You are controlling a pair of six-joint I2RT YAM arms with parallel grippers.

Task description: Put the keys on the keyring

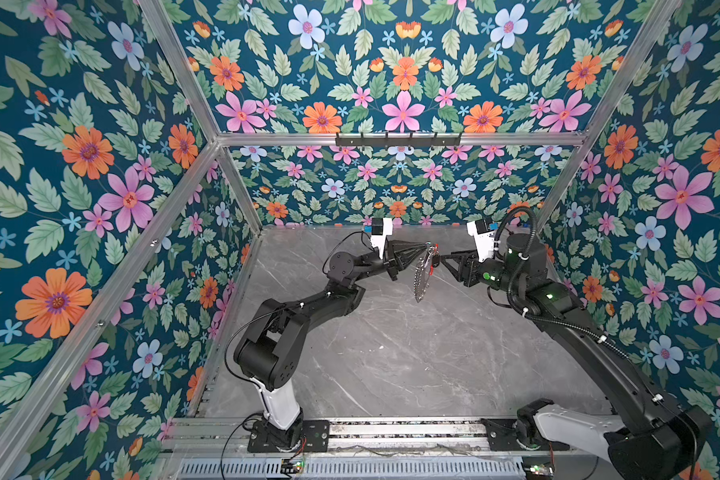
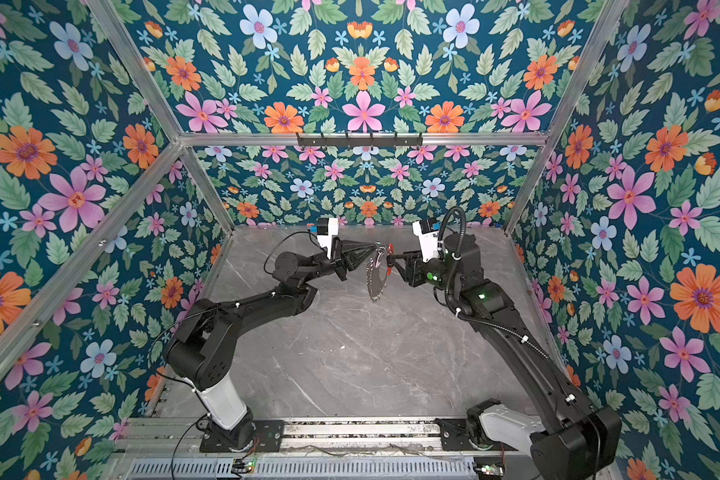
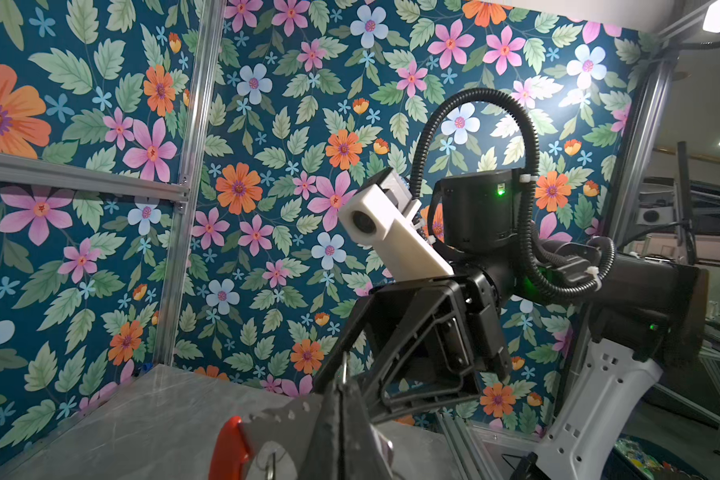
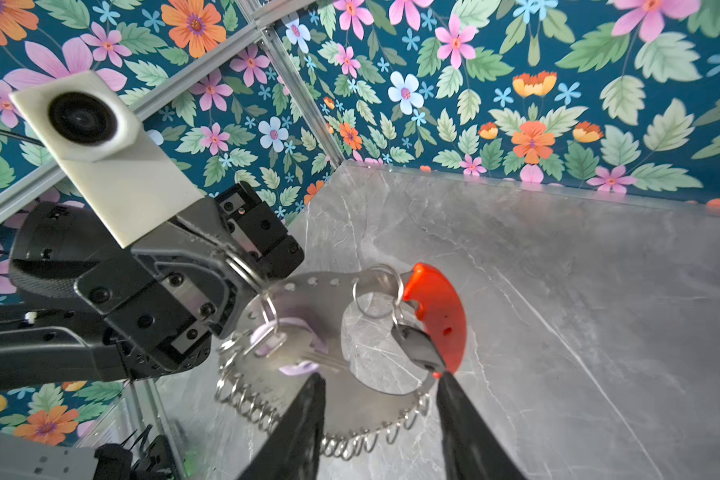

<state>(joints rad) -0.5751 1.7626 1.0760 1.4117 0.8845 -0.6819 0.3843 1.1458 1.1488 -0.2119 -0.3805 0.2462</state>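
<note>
Watch the key [image 4: 416, 347] hanging by the keyring [image 4: 316, 291]'s red section: if it isn't fully threaded it may drop to the table [image 4: 558, 291], and a snagging fingertip could twist the keyring loose. Your raised arms reach toward each other; left end effector [image 4: 246, 284] clamps the keyring aloft, right end effector [image 4: 379, 376] is open just beside the key

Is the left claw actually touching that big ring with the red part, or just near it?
Touching. The right wrist view shows the left gripper shut on the keyring, pinching the edge of its perforated metal band.
</note>
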